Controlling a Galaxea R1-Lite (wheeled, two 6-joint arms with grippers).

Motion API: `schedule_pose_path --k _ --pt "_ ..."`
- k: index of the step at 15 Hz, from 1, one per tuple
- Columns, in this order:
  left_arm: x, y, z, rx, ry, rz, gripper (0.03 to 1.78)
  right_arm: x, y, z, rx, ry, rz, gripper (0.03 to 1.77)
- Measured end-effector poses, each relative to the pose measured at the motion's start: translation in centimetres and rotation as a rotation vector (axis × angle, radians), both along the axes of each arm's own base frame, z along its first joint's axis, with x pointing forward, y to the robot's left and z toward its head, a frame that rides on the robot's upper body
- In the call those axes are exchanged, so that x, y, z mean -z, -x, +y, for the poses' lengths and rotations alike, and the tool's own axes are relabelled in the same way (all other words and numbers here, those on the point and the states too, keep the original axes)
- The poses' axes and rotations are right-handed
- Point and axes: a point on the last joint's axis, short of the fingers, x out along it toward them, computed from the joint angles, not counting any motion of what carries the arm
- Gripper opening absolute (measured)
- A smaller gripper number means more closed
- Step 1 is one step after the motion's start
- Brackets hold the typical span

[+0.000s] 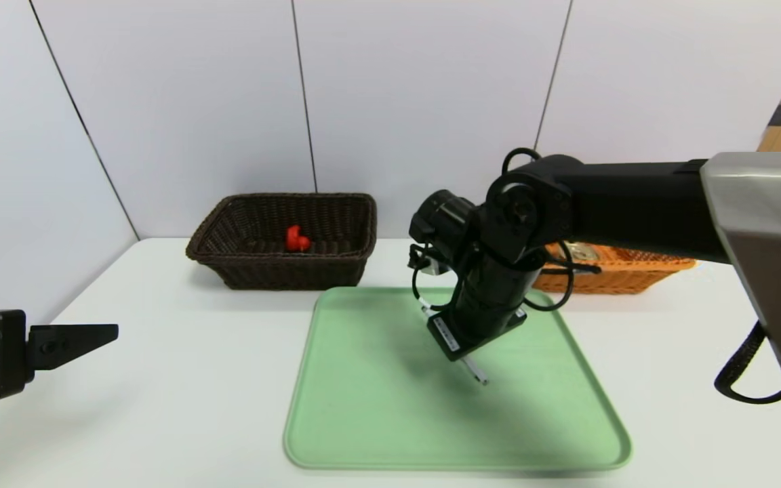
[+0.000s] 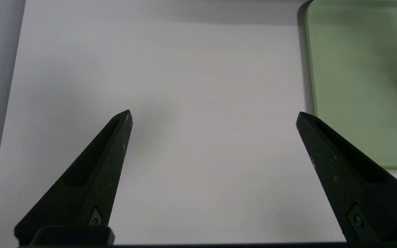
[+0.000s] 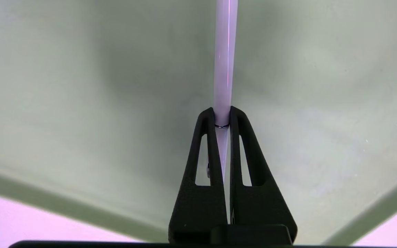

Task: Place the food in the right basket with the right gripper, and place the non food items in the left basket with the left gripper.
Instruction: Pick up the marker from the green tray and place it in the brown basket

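We see the white pen (image 3: pixel 225 62) over the green tray (image 1: pixel 363 420) — pinched between the closed fingertips of our right gripper (image 3: pixel 222 115), its shaft running out past them at one end and back between the fingers at the other. The red duck (image 1: pixel 297 240) sits inside the dark brown basket (image 1: pixel 282 271), behind the tray. Our left gripper (image 2: pixel 214 117) hangs well apart over the white table (image 1: pixel 180 379) — jaws wide, nothing between them.
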Motion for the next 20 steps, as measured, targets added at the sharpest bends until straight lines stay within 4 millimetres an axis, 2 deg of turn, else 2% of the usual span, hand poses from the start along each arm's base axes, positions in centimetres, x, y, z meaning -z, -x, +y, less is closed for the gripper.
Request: schedule_pose_path --k 6,10,12,16,20 --pt "0.1 0.0 0.0 0.001 0.000 0.004 1.69 -3.8 1.8 -0.7 0.003 -0.064 -0.077 0.10" --pt "0.1 0.0 0.0 0.000 0.001 0.004 1.69 -8.0 3.6 -1.6 -0.021 -0.167 -0.204 0.10" --pt "0.2 0.0 0.0 0.004 0.002 0.008 1.69 -10.0 3.6 -1.3 -0.030 -0.274 -0.324 0.10" --pt "0.3 0.0 0.0 0.006 0.003 0.011 1.69 -12.6 2.7 0.9 -0.073 -0.484 -0.578 0.10" --pt "0.8 0.4 0.0 0.007 -0.001 0.023 1.69 -12.4 -0.2 4.4 -0.113 -0.648 -0.829 0.10"
